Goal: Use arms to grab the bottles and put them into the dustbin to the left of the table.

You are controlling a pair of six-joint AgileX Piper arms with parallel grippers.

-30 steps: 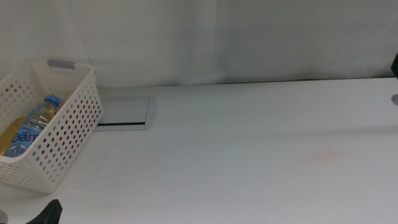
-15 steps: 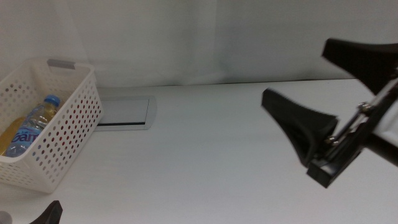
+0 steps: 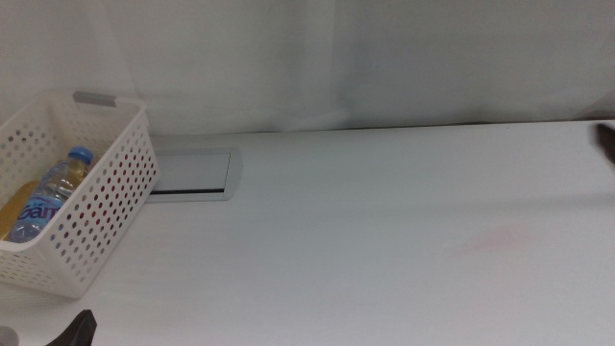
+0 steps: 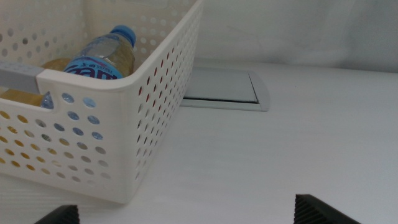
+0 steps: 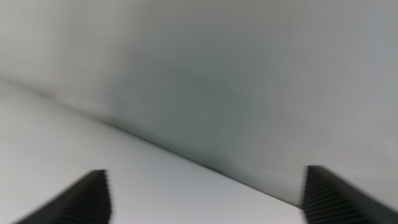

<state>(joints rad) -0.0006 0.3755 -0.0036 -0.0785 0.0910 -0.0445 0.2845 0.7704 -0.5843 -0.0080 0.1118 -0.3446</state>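
White perforated dustbin stands just ahead of the waiting left gripper, whose jaws are spread wide and empty. Inside lie the blue-capped water bottle and the yellow-liquid bottle; no can shows. The right gripper, also wide and empty, points at bare table; binning looks nearly finished.

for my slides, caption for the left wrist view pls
Open left gripper waits beside the dustbin, water bottle inside.

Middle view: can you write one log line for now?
left gripper: open, by dustbin | right gripper: open, empty | water bottle, yellow bottle: in dustbin
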